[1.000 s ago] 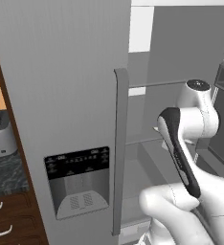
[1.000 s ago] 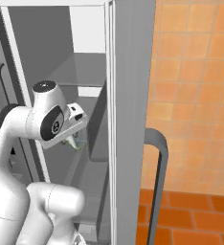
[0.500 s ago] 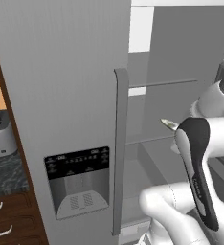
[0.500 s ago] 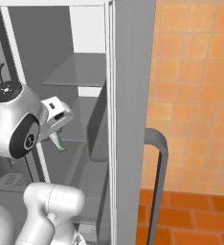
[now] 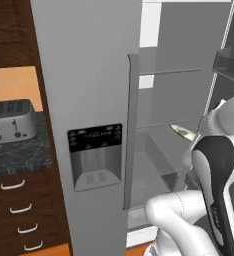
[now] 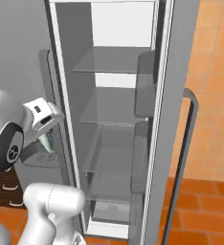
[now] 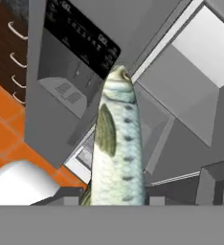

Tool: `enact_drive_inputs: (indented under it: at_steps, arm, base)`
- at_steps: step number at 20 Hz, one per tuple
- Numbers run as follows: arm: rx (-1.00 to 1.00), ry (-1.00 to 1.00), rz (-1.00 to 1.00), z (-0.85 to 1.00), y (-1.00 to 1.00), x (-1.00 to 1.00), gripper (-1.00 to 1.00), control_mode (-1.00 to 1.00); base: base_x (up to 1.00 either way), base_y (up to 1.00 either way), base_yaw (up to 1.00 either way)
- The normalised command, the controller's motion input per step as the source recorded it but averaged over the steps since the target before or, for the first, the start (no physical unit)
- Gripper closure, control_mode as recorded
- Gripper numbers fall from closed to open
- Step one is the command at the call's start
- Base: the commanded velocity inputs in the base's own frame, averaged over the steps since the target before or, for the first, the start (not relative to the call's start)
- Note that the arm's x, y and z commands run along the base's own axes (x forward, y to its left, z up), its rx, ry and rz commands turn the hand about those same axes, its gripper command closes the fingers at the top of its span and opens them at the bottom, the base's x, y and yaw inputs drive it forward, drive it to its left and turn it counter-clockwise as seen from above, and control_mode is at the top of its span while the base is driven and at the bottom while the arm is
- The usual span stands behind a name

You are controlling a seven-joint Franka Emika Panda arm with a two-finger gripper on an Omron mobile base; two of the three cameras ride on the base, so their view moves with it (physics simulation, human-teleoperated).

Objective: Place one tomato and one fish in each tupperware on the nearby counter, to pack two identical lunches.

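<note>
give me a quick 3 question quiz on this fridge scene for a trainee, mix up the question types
1. True or false: the tool holds a fish.
2. Multiple choice: what stands on the counter left of the fridge? A) a kettle B) a toaster C) a tomato
3. Fill in: the panel on the closed fridge door is a water and ice ____.

Key: 1 true; 2 B; 3 dispenser.

Grey fridge (image 5: 89,75) open, glass shelves (image 6: 115,106); dispenser panel (image 5: 95,155); steel toaster (image 5: 10,121).
</note>
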Motion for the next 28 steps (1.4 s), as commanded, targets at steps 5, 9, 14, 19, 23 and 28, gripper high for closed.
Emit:
enact_drive_inputs:
  at_steps: [5, 9, 14, 19, 23, 28]
  arm:
    - [0.0, 0.0, 0.0, 0.0, 0.0, 0.0, 1.0, 1.0]
    - [0.0, 0.0, 0.0, 0.0, 0.0, 0.0, 1.0, 1.0]
    - [0.0, 0.0, 0.0, 0.0, 0.0, 0.0, 1.0, 1.0]
    - [0.0, 0.0, 0.0, 0.0, 0.0, 0.0, 1.0, 1.0]
    - [0.0, 0.0, 0.0, 0.0, 0.0, 0.0, 1.0, 1.0]
    - [0.0, 0.0, 0.0, 0.0, 0.0, 0.0, 1.0, 1.0]
  base:
    - [-0.88, 0.96, 0.07]
    - [-0.42, 1.0, 0.03]
    - [0.07, 1.0, 0.0]
    - [0.02, 1.0, 0.0]
    - [0.11, 1.0, 0.0]
    - [0.51, 1.0, 0.06]
